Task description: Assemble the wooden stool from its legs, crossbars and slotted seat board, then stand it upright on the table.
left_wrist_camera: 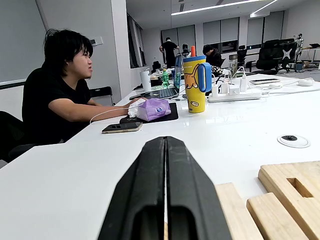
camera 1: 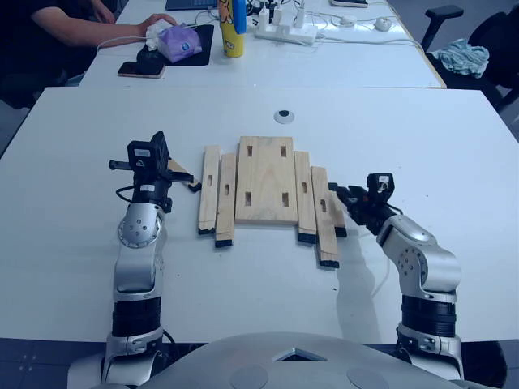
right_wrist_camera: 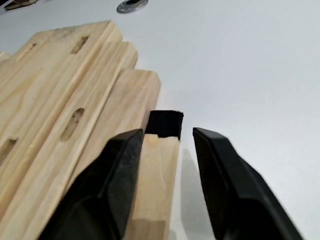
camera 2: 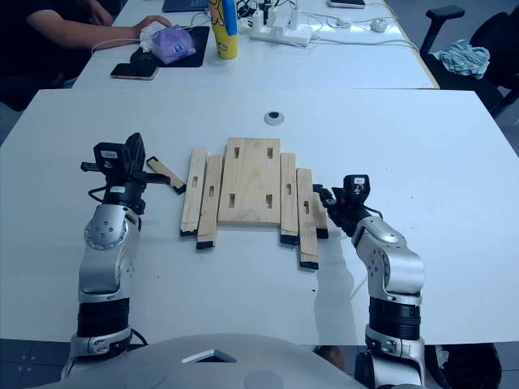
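Note:
The slotted seat board (camera 1: 265, 180) lies flat mid-table, with two legs (camera 1: 209, 189) on its left and two more legs (camera 1: 304, 197) on its right. A short crossbar (camera 1: 184, 175) lies just right of my left gripper (left_wrist_camera: 165, 142), whose fingers are pressed shut together; whether they touch the bar is hidden. My right gripper (right_wrist_camera: 167, 132) is open and low at the right end of the row. Its fingers straddle a short black-tipped wooden piece (right_wrist_camera: 159, 165) without closing on it.
A round cable grommet (camera 1: 284, 116) sits beyond the seat board. The far table holds a yellow cup (camera 1: 233, 28), a power strip (camera 1: 285, 32), a phone (camera 1: 141, 70) and a seated person's arm. White tabletop stretches around the parts.

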Tool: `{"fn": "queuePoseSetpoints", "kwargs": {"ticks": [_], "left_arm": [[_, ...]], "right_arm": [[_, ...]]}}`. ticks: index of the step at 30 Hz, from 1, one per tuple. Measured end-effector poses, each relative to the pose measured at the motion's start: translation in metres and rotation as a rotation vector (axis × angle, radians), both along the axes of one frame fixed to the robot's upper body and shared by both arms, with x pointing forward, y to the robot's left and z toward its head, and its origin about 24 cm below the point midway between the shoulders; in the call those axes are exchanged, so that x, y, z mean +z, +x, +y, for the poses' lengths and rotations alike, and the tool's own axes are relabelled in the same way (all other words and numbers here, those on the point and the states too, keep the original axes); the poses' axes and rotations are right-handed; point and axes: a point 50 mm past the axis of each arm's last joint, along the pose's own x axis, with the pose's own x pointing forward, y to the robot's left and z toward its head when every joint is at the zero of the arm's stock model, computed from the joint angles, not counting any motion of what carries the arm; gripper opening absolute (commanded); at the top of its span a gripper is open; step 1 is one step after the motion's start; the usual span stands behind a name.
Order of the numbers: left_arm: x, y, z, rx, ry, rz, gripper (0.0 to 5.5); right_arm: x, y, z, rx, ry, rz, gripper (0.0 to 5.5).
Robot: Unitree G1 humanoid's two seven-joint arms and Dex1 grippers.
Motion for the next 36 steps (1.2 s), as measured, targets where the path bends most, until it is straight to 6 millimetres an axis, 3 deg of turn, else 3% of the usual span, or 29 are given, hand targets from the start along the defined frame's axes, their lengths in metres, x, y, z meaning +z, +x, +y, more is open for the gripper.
{"fn": "queuePoseSetpoints", "kwargs": {"ticks": [28,36], "left_arm": [[-0.008,-0.012,0.000,0.020,-0.036,0.035,0.00],[-0.009,-0.012,0.000,0.029,-0.047,0.039,0.00]], "right_arm": [[-0.001,-0.006,-0.007,0.132,-0.113,0.076,2.58],[0.004,0.005,-0.024,0.094,-0.214,0.040,2.58]]}}
